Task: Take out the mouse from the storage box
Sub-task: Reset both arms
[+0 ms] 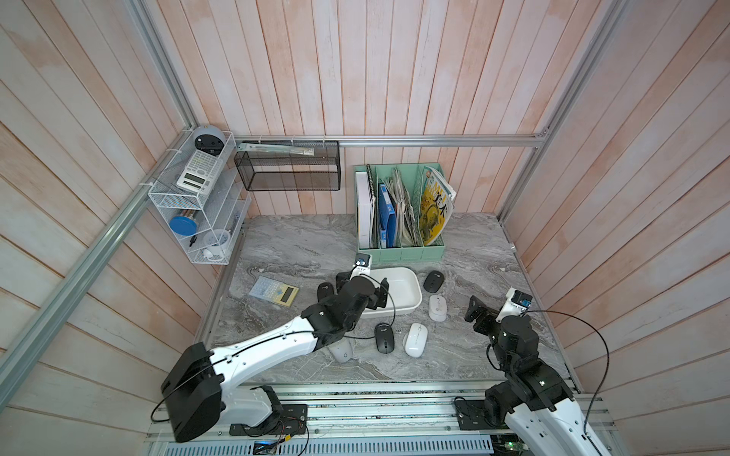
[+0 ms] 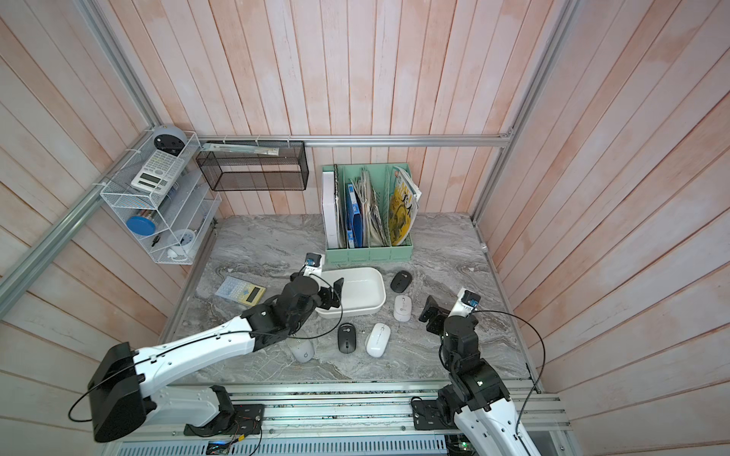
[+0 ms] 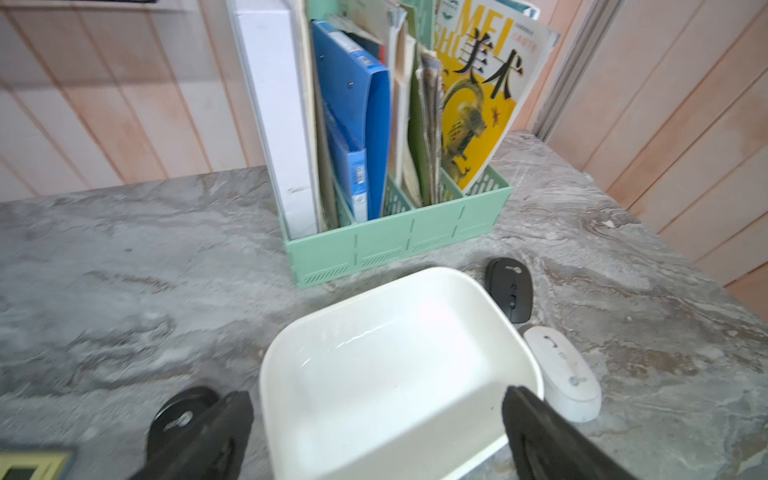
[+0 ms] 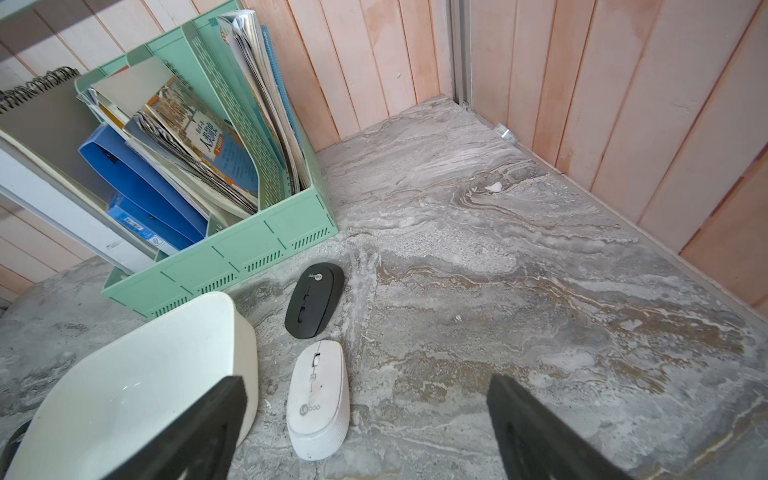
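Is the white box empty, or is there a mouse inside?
Empty: the left wrist view shows the box with only bare white floor inside.

In both top views we look steeply down from above the front edge over the whole bench (image 1: 296, 244). Our wrist views sit low and close, facing the back wall (image 3: 124, 104); both catch the storage box (image 3: 374, 374) and file holder (image 4: 232, 257).

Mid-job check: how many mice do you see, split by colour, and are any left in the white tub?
Black plastic computer mice: 3
White plastic computer mice: 2
Grey plastic computer mice: 1
Total: 6, all outside the shallow white plastic storage box, which holds none.
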